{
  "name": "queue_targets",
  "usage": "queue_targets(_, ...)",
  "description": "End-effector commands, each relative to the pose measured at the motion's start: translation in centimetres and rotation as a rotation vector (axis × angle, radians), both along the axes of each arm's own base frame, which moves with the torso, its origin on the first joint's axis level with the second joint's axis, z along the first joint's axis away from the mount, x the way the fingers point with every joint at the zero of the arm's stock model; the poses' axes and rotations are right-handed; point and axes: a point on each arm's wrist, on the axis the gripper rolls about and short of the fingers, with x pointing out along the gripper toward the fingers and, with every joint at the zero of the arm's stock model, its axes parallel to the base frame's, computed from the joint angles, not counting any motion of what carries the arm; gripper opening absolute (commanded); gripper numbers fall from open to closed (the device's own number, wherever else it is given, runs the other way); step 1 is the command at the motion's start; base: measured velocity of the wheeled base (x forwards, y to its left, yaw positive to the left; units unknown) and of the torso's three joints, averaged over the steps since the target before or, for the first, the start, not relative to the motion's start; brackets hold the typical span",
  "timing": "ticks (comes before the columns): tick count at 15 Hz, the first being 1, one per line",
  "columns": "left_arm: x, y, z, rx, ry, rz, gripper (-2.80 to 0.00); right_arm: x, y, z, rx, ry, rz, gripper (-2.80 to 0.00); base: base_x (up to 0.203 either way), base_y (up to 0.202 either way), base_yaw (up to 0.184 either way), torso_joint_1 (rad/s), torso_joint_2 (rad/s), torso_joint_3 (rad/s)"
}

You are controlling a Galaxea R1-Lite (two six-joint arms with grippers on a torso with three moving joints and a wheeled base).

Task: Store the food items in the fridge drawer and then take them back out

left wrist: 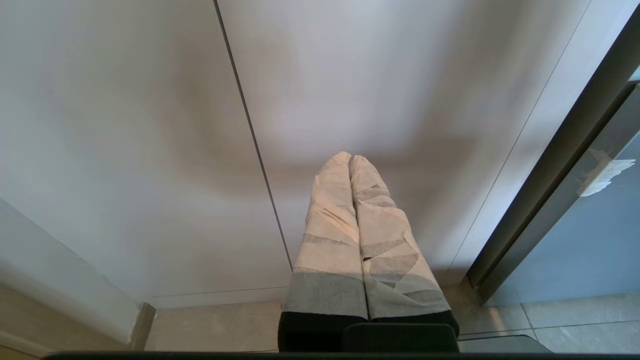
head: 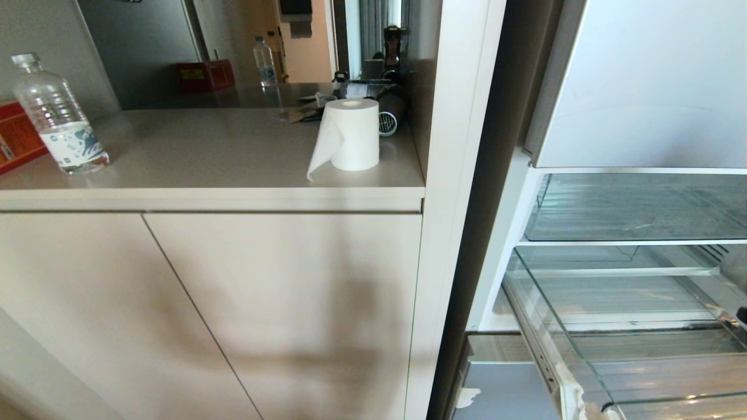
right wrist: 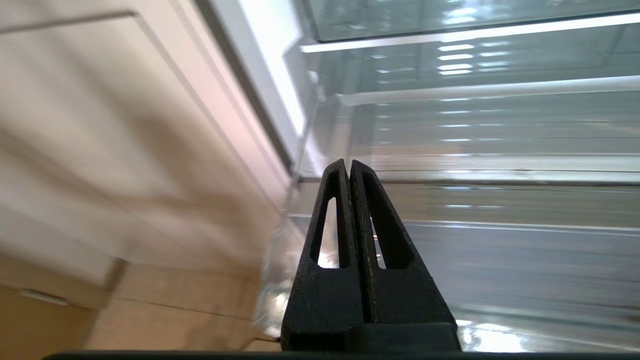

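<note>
**Operator:** Black fingers of my right gripper (right wrist: 350, 167) fill the wrist view, pressed flat together with nothing between them. It hangs over the fridge drawer (right wrist: 450, 240), which is pulled out toward me.

**Spotter:** Anything in the drawer?

**Operator:** Not that I can see. From the head view, the fridge drawer (head: 636, 326) shows its clear walls and ribbed bottom bare, torn white tape (head: 575, 394) at the front corner. That view cuts the drawer off on the right, though, so a piece could possibly sit out there. No red fruit on the countertop (head: 204, 151) either, just a water bottle (head: 58, 116), a paper roll (head: 350, 134), an orange-red box and a dark cylindrical appliance.

**Spotter:** So where are the food items?

**Operator:** In none of my three views. With the jaws shut on nothing over an open drawer, I judge I am between carries rather than mid-grasp.

**Spotter:** Left arm?

**Operator:** Parked. Its left gripper (left wrist: 351, 157), taped fingers closed together, points down at the cabinet door (left wrist: 400, 90) beside the fridge, out of the right arm's way.
</note>
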Motion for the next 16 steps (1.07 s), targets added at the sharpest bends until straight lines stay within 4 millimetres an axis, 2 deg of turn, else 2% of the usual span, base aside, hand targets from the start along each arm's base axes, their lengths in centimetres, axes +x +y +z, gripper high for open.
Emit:
queue_targets(1, 0.0, 0.0, 0.0, 0.000, 0.002, 0.000, -2.80, -1.8, -0.2, -0.8, 0.011, -0.048, 0.013, -2.80, 0.000, 0.000, 0.000, 0.000, 0.00, 0.000)
queue_targets(3, 0.0, 0.0, 0.0, 0.000, 0.003, 0.000, -2.80, -2.8, -0.4, -2.2, -0.016, -0.054, 0.017, -2.80, 0.000, 0.000, 0.000, 0.000, 0.00, 0.000)
queue_targets(4, 0.0, 0.0, 0.0, 0.000, 0.001, 0.000, -2.80, -4.0, -0.5, -3.4, -0.041, -0.082, 0.020, -2.80, 0.000, 0.000, 0.000, 0.000, 0.00, 0.000)
queue_targets(7, 0.0, 0.0, 0.0, 0.000, 0.000, -0.001, -2.80, -5.8, -0.8, -9.1, -0.188, -0.078, 0.043, -2.80, 0.000, 0.000, 0.000, 0.000, 0.00, 0.000)
queue_targets(9, 0.0, 0.0, 0.0, -0.011, 0.001, 0.001, -2.80, -6.0, -0.9, -13.0, -0.284, 0.006, 0.036, -2.80, 0.000, 0.000, 0.000, 0.000, 0.00, 0.000)
queue_targets(10, 0.0, 0.0, 0.0, -0.027, 0.000, 0.005, -2.80, -6.1, -0.9, -14.1, -0.314, 0.035, -0.006, -2.80, 0.000, 0.000, 0.000, 0.000, 0.00, 0.000)
queue_targets(14, 0.0, 0.0, 0.0, -0.046, -0.001, 0.009, -2.80, -8.0, -0.9, -14.3, -0.349, -0.194, -0.100, -2.80, 0.000, 0.000, 0.000, 0.000, 0.00, 0.000)
queue_targets(16, 0.0, 0.0, 0.0, -0.055, -0.001, 0.012, -2.80, -8.2, -0.9, -14.4, -0.332, -0.226, -0.135, -2.80, 0.000, 0.000, 0.000, 0.000, 0.00, 0.000)
